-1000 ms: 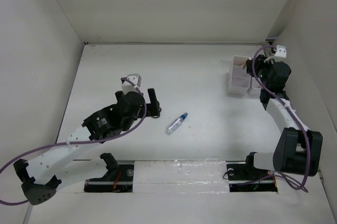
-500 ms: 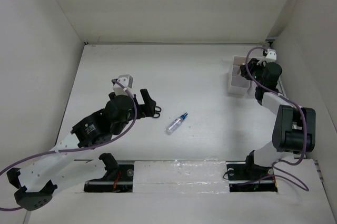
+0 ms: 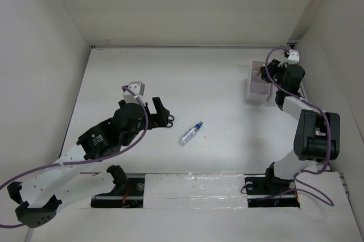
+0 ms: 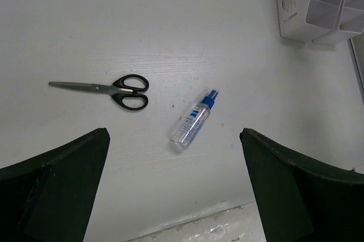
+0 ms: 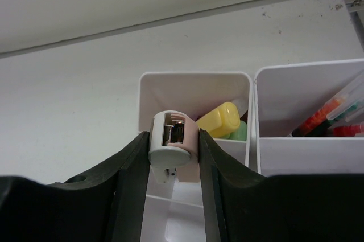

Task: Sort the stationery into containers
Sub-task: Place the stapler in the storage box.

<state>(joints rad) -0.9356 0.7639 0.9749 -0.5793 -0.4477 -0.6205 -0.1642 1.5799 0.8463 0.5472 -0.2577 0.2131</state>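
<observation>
Right wrist: R claw (image 5: 172, 146) clamps grey item (image 5: 170, 155) over bin (image 5: 193, 75); L claw (image 4: 173, 139) open.

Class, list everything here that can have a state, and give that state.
left gripper: open, empty.
right gripper: shut on small grey item, over bin.
scissors: closed, lying flat.
spray bottle: capped, on its side.
yellow highlighter: tilted inside that bin.
pens: leaning in neighbouring bin.

From above the right arm (image 3: 291, 77) hides part of the bins (image 3: 254, 89); the pens (image 5: 324, 115) run off the wrist view's edge.
</observation>
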